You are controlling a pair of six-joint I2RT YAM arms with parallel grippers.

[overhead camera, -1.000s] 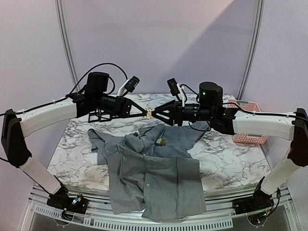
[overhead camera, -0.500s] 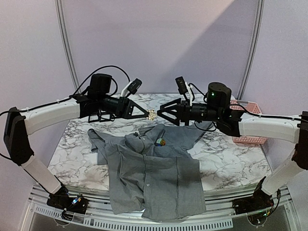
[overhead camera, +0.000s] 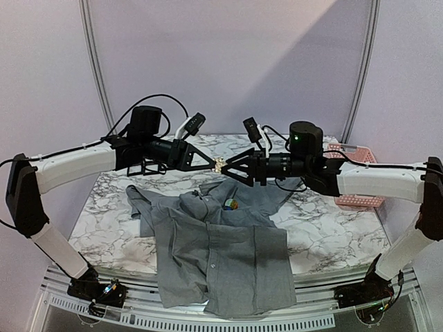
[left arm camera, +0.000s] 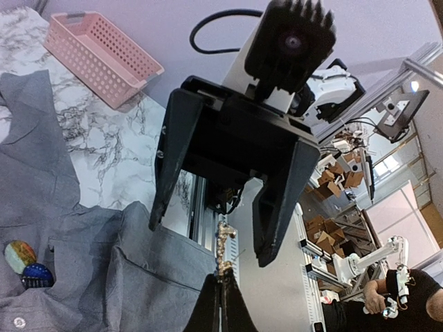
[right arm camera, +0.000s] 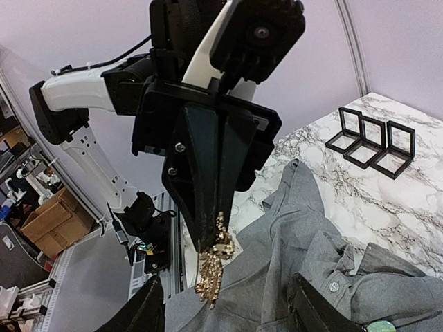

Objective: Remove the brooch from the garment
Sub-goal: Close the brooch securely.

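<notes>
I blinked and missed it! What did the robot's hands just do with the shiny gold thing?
The right hand backed away from the gold brooch, then came in again; its jaws now stand open either side of it. The left hand stayed shut on the brooch, up in the air. The grey shirt and the colourful pin on it did not move.

The white desk with a grey marble pattern carries three kinds of things. A large plain grey collared shirt of thin fabric lies spread over the middle, and its lower part hangs over the near edge. A pink plastic basket with small holes stands at the far right side. Three small black square frames sit in a row at the far left side.
</notes>
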